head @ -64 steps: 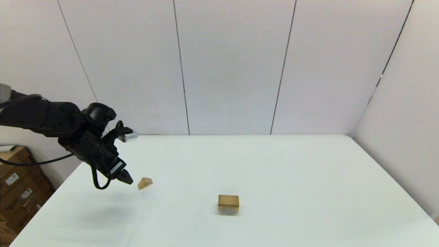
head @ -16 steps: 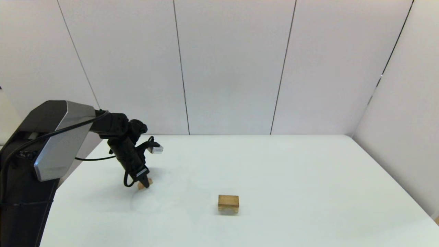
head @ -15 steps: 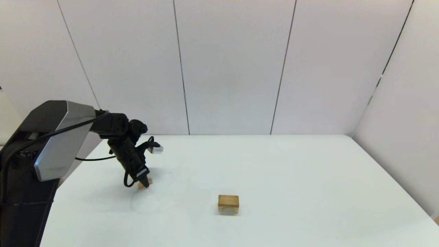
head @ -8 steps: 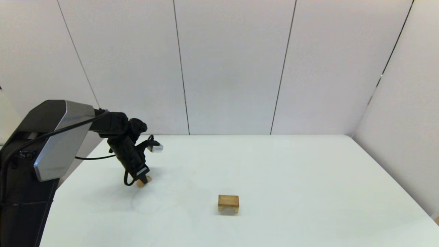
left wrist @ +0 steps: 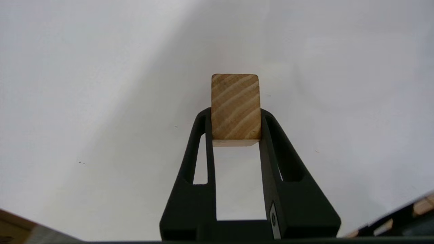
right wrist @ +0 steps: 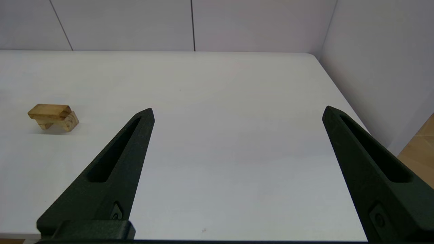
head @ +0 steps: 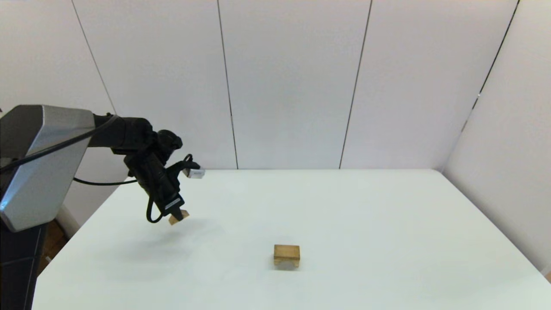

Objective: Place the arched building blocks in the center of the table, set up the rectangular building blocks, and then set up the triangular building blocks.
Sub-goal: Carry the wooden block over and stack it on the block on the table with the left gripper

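No legible txt, labels or nos.

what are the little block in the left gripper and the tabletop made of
Triangular block, held in the left gripper: looks like unpainted light wood, with slanting grain stripes across its face. Table: smooth white surface, probably laminate or plastic; the pictures leave that open.

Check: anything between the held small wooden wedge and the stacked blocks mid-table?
Nothing: head view shows bare white tabletop between the small tan wooden wedge in the left pincer and the two-block wooden stack.
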Action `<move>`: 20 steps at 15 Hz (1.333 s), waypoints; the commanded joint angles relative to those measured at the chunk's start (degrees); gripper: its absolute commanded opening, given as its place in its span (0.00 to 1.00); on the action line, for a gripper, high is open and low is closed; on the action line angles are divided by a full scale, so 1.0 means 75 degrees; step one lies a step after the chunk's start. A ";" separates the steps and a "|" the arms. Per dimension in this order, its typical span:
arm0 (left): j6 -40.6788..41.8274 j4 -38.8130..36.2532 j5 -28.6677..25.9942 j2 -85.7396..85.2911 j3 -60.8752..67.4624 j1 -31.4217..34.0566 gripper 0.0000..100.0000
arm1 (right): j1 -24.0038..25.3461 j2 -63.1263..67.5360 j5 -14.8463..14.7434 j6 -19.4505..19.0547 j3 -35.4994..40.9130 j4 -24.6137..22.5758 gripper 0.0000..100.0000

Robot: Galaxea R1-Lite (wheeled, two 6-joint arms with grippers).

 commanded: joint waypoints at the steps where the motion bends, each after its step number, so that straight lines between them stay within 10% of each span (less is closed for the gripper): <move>1: 0.0187 0.0568 -0.0020 -0.1060 0.0038 -0.1038 0.00 | 0.0008 -0.0002 0.0002 -0.0003 0.0012 -0.0002 1.00; 11: 0.1253 0.0685 -0.0009 0.0101 -0.1111 -0.3780 0.00 | -0.0003 -0.0002 0.0002 -0.0003 0.0012 -0.0002 1.00; 20: 0.1359 -0.0287 0.0003 0.0651 -0.1169 -0.4354 0.00 | -0.0003 -0.0002 0.0002 -0.0003 0.0012 -0.0002 1.00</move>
